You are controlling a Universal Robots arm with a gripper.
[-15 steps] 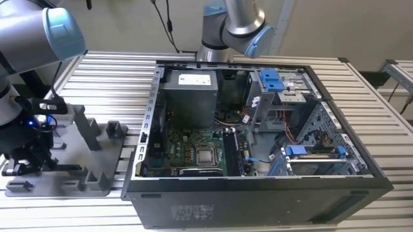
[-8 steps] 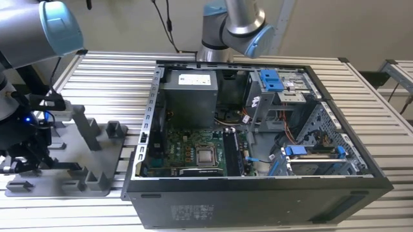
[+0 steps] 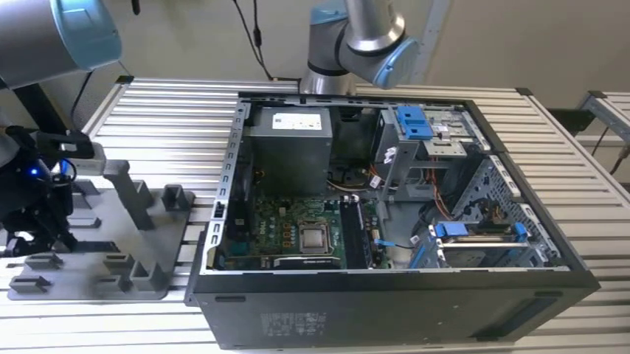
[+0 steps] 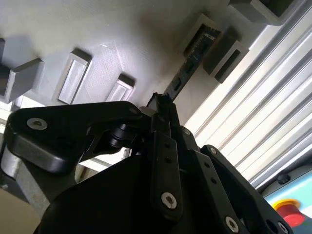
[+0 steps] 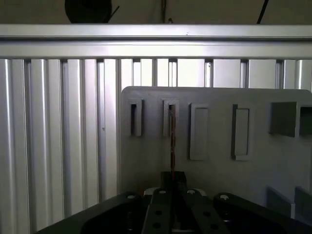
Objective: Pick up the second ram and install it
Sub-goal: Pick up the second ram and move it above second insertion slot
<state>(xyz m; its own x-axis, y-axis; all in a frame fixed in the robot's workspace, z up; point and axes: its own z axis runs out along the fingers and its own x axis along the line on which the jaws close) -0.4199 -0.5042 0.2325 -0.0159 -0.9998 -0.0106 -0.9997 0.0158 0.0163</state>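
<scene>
The gripper [image 4: 159,101] is pinching the second ram [image 4: 187,67] by its thin edge just above the fixture tray [image 4: 136,44], lifted clear of its slot.

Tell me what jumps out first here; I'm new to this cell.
The open computer case dominates the middle of the exterior view. At that view's left lies the grey fixture tray, where the gripper is shut on the second ram, held edgewise just above the slots.

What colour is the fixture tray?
The fixture tray is plain light grey; clearest in the first wrist view.
</scene>
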